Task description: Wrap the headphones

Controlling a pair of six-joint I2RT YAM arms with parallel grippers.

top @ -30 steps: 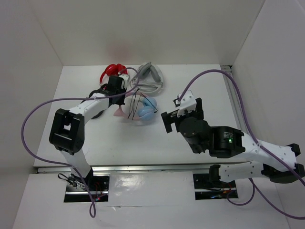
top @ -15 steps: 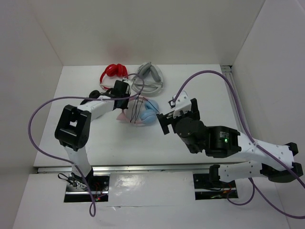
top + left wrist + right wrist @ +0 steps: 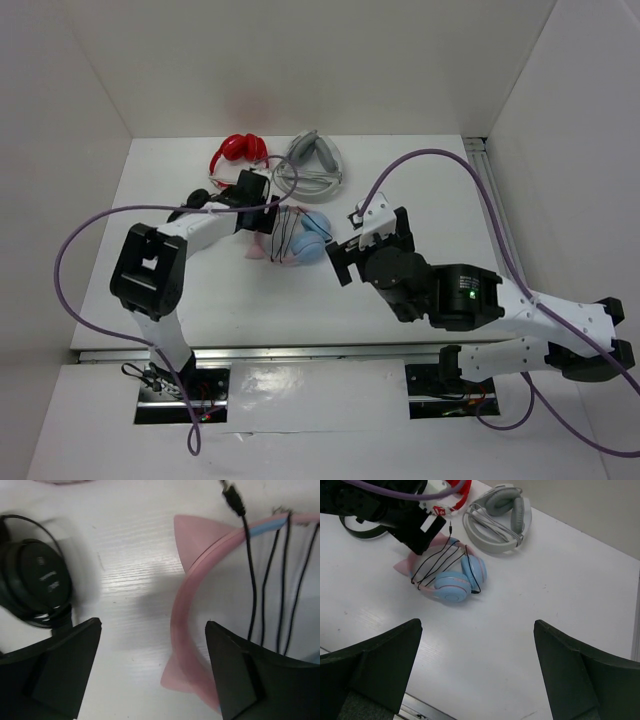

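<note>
While spread wide, hovers over the pink band (image 3: 177, 625) of the headphones (image 3: 300, 238), toward the far edge of the tabletop (image 3: 430, 180) – talking left gripper (image 3: 152, 625). Same released state for the right gripper (image 3: 477, 625), high above the table, well away from them.

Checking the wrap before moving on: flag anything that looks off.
The headphones' black cable lies in loose, uneven strands across the pink headband, and its plug sticks out free, not tucked in.
</note>
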